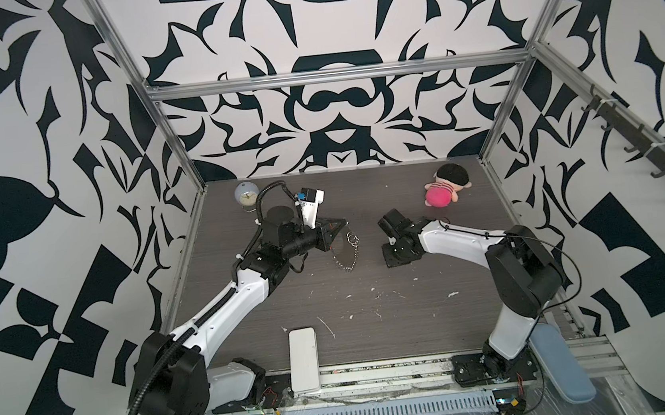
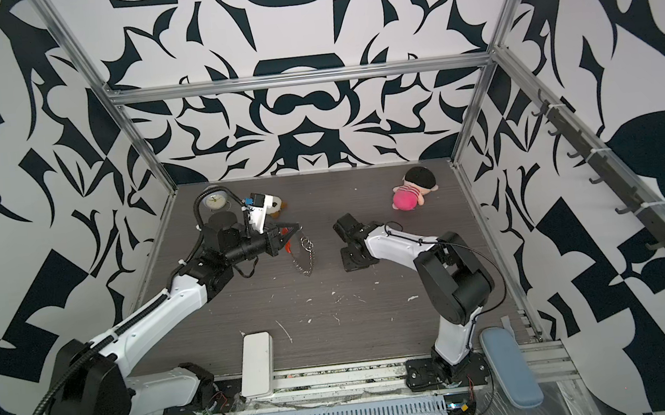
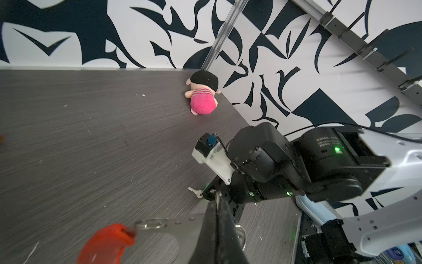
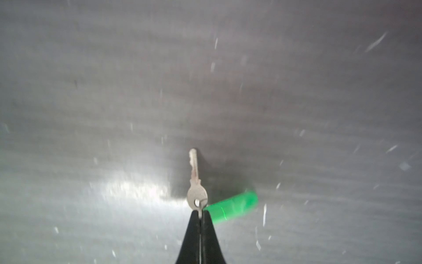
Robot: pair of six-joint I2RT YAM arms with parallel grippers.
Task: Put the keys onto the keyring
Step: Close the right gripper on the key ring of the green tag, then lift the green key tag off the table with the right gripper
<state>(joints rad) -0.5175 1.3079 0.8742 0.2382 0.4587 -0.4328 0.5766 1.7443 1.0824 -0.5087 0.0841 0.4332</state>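
Note:
The keyring (image 1: 345, 254) is a loop of silver rings and chain with a curved red-orange bar (image 3: 106, 241). It hangs from my left gripper (image 3: 218, 202) near the middle of the table. That gripper is shut on one thin metal ring of the loop, and both top views show it (image 2: 293, 228). My right gripper (image 4: 200, 211) points down at the table, to the right of the keyring. It is shut on a small wire ring that carries a silver key (image 4: 196, 180) and a bright green piece (image 4: 233, 206). The left wrist view also shows that key (image 3: 194, 191).
A pink plush doll (image 1: 445, 189) lies at the back right. A small clock (image 1: 246, 196) stands at the back left, near a white-and-brown plush (image 2: 277, 205). A white box (image 1: 304, 361) and a blue case (image 1: 562, 361) sit at the front edge. A hook rail (image 1: 641, 154) runs along the right wall.

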